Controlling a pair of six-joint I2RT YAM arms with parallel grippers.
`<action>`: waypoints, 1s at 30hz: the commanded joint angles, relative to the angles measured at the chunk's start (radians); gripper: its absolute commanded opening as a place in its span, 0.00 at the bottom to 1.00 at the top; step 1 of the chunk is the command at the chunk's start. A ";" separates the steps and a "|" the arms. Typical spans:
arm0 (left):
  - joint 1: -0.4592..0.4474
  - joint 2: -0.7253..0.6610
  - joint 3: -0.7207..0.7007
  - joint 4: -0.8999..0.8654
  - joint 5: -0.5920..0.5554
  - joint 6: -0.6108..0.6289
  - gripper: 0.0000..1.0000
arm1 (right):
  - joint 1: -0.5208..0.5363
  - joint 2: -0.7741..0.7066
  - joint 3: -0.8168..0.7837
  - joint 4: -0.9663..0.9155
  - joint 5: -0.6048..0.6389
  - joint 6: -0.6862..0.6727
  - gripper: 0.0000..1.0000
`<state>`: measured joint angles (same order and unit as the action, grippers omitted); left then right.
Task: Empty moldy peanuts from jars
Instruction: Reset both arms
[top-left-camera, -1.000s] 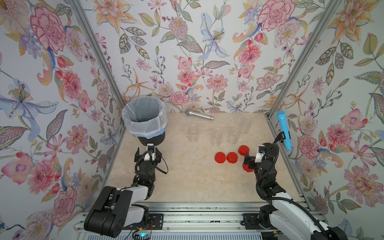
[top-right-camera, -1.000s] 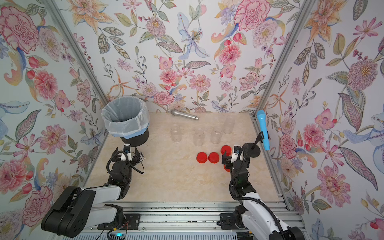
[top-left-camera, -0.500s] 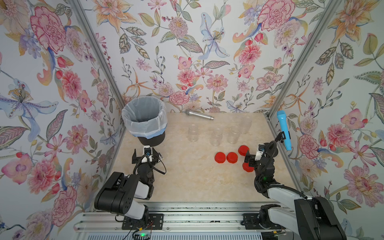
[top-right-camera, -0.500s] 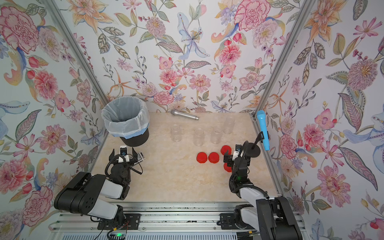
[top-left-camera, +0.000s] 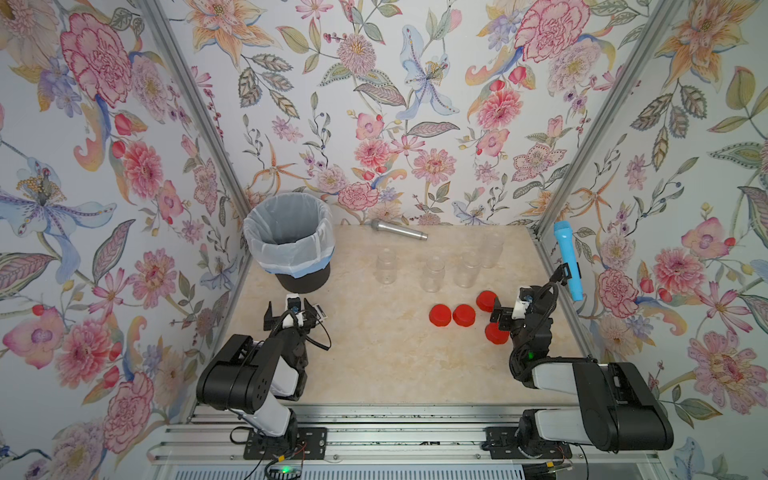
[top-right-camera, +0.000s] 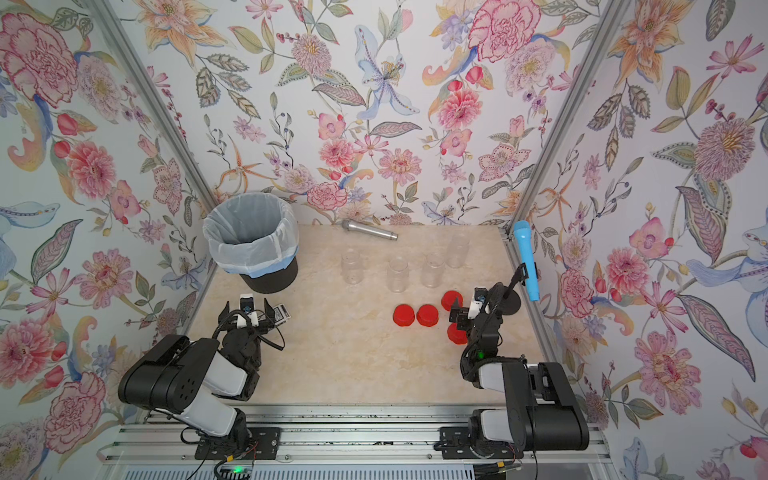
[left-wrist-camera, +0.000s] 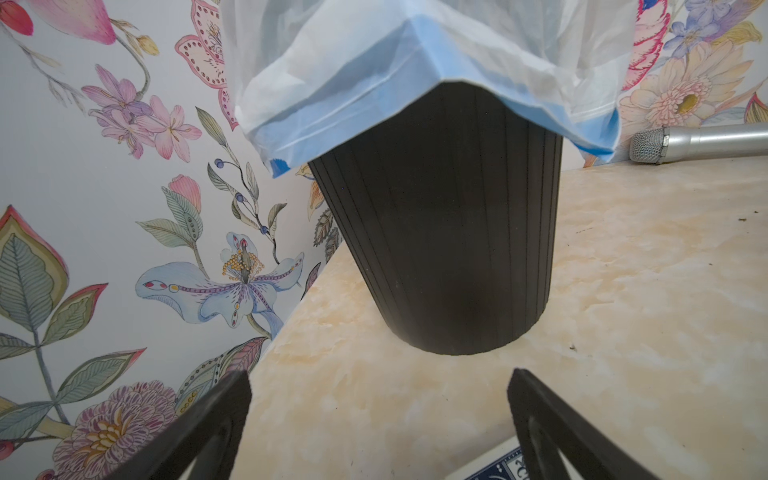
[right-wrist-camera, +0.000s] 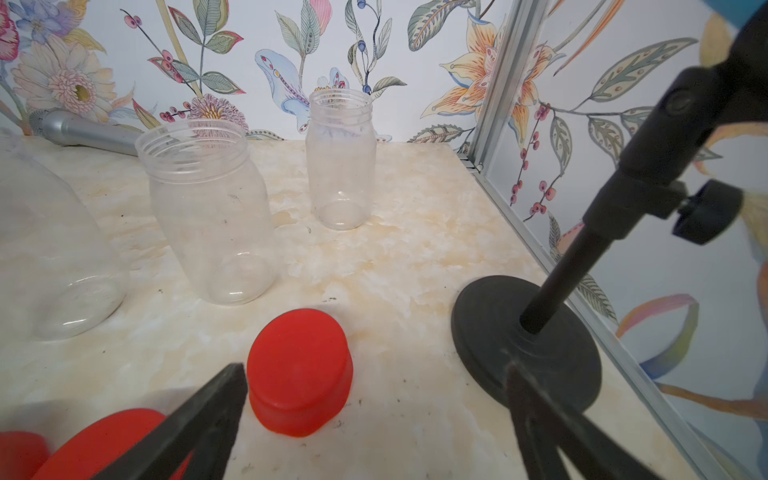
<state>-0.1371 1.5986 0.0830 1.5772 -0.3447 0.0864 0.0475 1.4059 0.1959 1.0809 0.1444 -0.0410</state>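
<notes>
Both arms are being folded back, left gripper (left-wrist-camera: 378, 380) and right gripper (right-wrist-camera: 374, 370) being held spread and empty, presumably because the jars (top-left-camera: 433, 274) are being left uncapped, visibly empty, on the counter (top-left-camera: 374, 353) beside their lids (top-left-camera: 440, 314).

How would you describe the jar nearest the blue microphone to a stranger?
From the black bin at the left, follow the four open clear jars rightward. The last jar stands farther back than the others, nearest the blue microphone.

Left arm (top-left-camera: 245, 374) and right arm (top-left-camera: 615, 399) now more folded, elbows higher.
</notes>
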 joint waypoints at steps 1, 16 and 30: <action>0.009 0.011 0.008 0.082 0.006 -0.016 1.00 | -0.007 0.083 0.006 0.143 -0.050 0.008 1.00; 0.008 0.007 0.017 0.058 -0.005 -0.024 1.00 | -0.002 0.137 0.091 0.032 -0.029 0.004 1.00; 0.013 0.002 0.056 -0.013 -0.086 -0.058 1.00 | -0.011 0.139 0.099 0.020 -0.050 0.009 1.00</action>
<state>-0.1352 1.5990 0.1280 1.5505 -0.4034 0.0525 0.0433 1.5436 0.2771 1.0927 0.1108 -0.0406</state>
